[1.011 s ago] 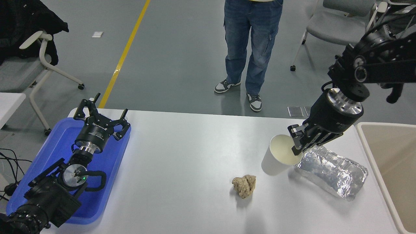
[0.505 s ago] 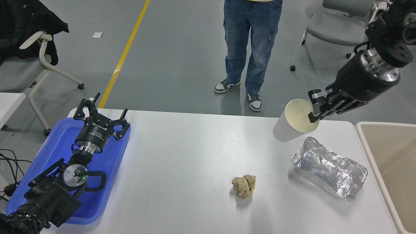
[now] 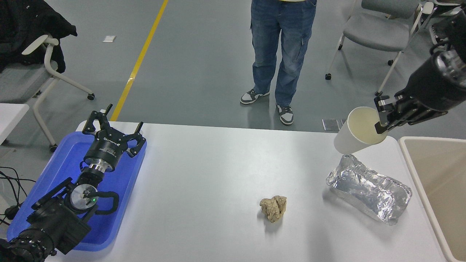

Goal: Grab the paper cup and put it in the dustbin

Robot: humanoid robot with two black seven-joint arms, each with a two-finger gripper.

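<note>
Above the far right corner of the white table (image 3: 204,171), the black right gripper (image 3: 383,115) holds the plain white tapered paper cup (image 3: 355,136) clear of the surface; its jaws are closed thin on the cup's rim, one finger inside the cream interior and one outside, so the cup hangs tilted with its mouth turned up toward the camera; the crinkled silver foil container (image 3: 368,189) lies on the table just below and nearer, apart from the cup; the crumpled brown paper ball (image 3: 273,208) sits well apart toward the middle; the large beige plastic dustbin (image 3: 411,160) with its pale rounded rim stands at the right edge, its near rim just beside the cup; the black left gripper (image 3: 113,134) is parked over the blue tray (image 3: 54,171) at the lower left with its fingers spread and nothing between them; a person in blue jeans (image 3: 282,47) stands at the far side; the step in hand looks like the carry toward the bin, the pickup being done; the next move calls for bringing the cup further right until it is over the bin's opening, then letting the jaws part
</note>
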